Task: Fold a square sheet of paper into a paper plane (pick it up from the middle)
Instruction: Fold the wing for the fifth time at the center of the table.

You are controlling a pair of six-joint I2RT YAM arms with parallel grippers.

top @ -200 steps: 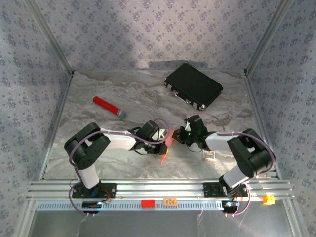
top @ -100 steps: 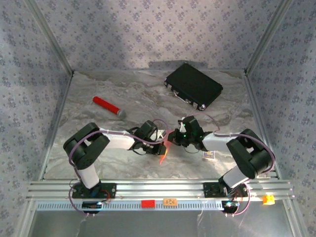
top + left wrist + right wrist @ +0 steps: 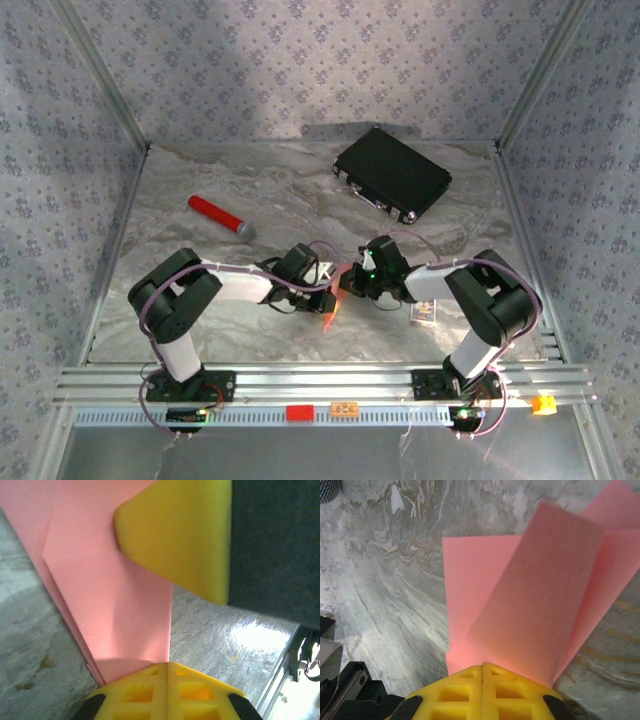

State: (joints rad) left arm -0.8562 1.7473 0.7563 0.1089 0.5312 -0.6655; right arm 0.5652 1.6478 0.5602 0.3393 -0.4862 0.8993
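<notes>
1. left gripper [image 3: 167, 667] is pinched tight on the folded pink paper [image 3: 115, 615].
2. right gripper [image 3: 483, 667] is clamped on it too.
3. it sits between both arms, near-middle of the table [image 3: 250, 190].

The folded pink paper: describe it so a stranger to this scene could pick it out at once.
On the marble table, look at the middle, nearer than the black case. The left pincer and the right pincer each pinch a thin salmon-pink paper folded into overlapping flaps. Unlike the red cylinder and small card, it is pink, creased and gripped from both sides.
</notes>
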